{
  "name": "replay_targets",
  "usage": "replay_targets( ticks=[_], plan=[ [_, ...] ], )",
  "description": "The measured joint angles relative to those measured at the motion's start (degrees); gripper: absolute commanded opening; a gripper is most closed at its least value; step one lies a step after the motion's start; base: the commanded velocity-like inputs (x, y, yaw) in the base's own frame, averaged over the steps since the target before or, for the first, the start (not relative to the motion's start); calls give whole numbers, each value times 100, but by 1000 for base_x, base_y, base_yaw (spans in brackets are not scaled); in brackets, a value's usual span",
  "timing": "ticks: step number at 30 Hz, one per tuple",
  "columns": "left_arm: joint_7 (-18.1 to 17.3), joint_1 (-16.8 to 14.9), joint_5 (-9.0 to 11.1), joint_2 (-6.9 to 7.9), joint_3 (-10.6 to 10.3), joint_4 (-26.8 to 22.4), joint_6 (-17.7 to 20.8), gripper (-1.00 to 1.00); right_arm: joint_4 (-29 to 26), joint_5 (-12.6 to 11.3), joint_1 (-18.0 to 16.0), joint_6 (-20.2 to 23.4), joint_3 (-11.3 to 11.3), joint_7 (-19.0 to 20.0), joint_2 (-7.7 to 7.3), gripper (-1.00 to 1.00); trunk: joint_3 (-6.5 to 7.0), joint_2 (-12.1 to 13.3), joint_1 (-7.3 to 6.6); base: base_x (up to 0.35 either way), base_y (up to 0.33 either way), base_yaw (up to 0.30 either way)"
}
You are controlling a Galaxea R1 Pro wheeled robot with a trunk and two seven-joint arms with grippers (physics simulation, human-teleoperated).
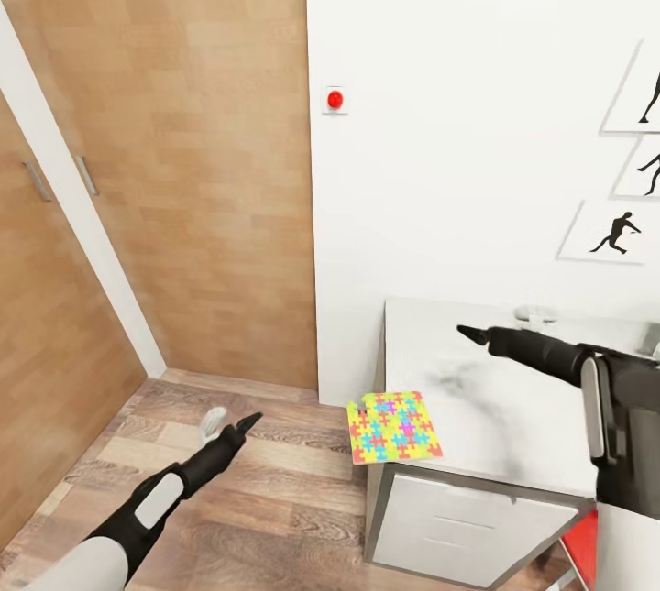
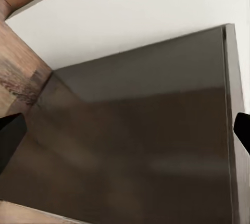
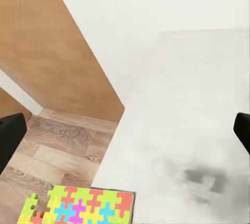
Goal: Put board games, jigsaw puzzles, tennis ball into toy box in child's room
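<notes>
One jigsaw puzzle (image 1: 394, 427) is seen lying flat at the near left corner of the white table (image 1: 513, 408), overhanging its edge. Both the left gripper (image 1: 249, 422) and right gripper (image 1: 469, 333) are held open and empty, the right above the tabletop, the left over the wooden floor (image 1: 275, 499).

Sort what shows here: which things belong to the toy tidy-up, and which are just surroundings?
Job:
- jigsaw puzzle, overhanging the table's front left corner
- table
- left gripper, low over the floor, holding nothing
- right gripper, above the table, holding nothing

Surroundings:
- red button on the wall
- silhouette pictures
- wooden wardrobe doors
- drawer under the table
</notes>
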Motion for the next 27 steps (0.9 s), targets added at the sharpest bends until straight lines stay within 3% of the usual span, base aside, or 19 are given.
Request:
replay_targets(
  ticks=[6,9,13,27],
  plan=[
    [-127,-2,57,-25,28,639,-374,100,-172,-12,-78,-171,-211,90,-432,100,0,0,0,0,0,-37],
    [-552,-12,48,-31,27,846,-360,100,-193,-17,-106,-177,-254,451,-553,100,0,0,0,0,0,-209],
    [-1180,-44,24,-56,13,922,-152,100,-200,-16,-113,-181,-270,668,-596,100,0,0,0,0,0,-270],
    [-1870,-129,2,-183,-13,931,100,100,-208,-16,-113,-183,-270,749,-610,100,0,0,0,0,0,-292]
  ],
)
